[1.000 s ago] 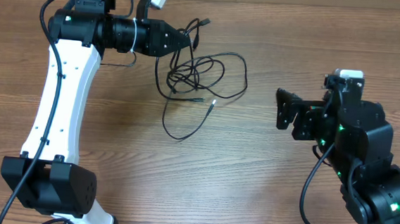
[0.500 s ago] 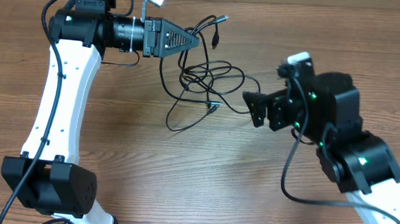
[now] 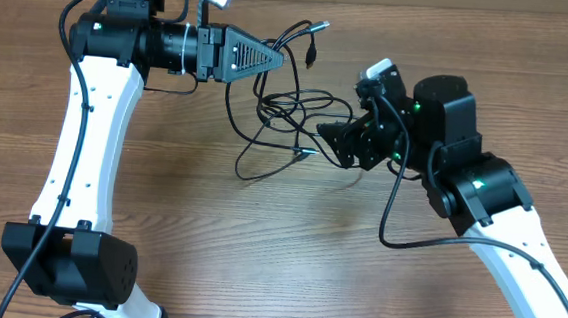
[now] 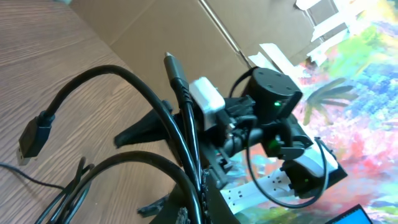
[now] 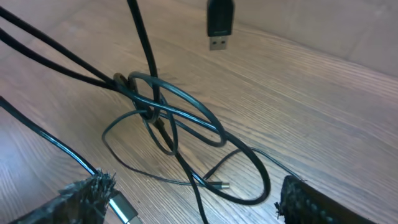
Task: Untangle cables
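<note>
**Ana:** What do the cables (image 3: 289, 109) look like?

**Ben:** They are thin black cords, looped over each other. In the right wrist view they cross in one tight knot (image 5: 146, 111).

**Ana:** Where are they?

**Ben:** In the air over the wooden table (image 3: 159, 220), between the two grippers. Most loops hang above the wood. Some strands go up higher.

**Ana:** What holds those up?

**Ben:** The left gripper (image 3: 274, 58). Its jaws are closed tight on the strands.

**Ana:** Can you see any ends?

**Ben:** Yes. A black plug (image 5: 219, 23) with a silver end hangs above the knot. A tiny silver tip (image 5: 221, 185) hangs above the wood.

**Ana:** And the right gripper (image 3: 330, 142)?

**Ben:** Its jaws stand wide apart and hold nothing. It is up in the air, just beside the loops. Its fingers (image 5: 84, 196) look blurry in the bottom corners of its own view, with strands hanging in the air between them.
</note>
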You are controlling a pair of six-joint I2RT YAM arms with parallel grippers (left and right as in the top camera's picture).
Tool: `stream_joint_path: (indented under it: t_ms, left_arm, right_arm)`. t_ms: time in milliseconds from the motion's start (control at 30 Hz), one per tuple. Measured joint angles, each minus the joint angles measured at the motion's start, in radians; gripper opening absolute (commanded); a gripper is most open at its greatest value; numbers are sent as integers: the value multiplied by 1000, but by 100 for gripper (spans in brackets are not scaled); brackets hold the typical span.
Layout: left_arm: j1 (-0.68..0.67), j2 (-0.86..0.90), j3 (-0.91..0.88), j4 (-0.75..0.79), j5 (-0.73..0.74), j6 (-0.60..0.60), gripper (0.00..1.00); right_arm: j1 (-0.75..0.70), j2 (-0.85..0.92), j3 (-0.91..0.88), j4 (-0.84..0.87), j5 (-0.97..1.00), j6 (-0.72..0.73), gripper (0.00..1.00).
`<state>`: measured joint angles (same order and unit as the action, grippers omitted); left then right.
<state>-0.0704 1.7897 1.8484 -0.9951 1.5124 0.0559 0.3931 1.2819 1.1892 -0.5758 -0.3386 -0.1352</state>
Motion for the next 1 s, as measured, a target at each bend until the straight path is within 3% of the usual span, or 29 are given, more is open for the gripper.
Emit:
stream_joint_path:
  t_ms: [700,900,1000]
  left_arm:
    - [0,0,0,-3,23,-17,4]
    - [-3,0,0,-3,26,-27,4]
    - [-9,0,0,-3,26,-28,4]
  right_arm:
    - [0,81,0,112,-24,-78,50]
    - [0,113,0,151,-25,-78,31]
    - [0,131,0,157,-25,-85,14]
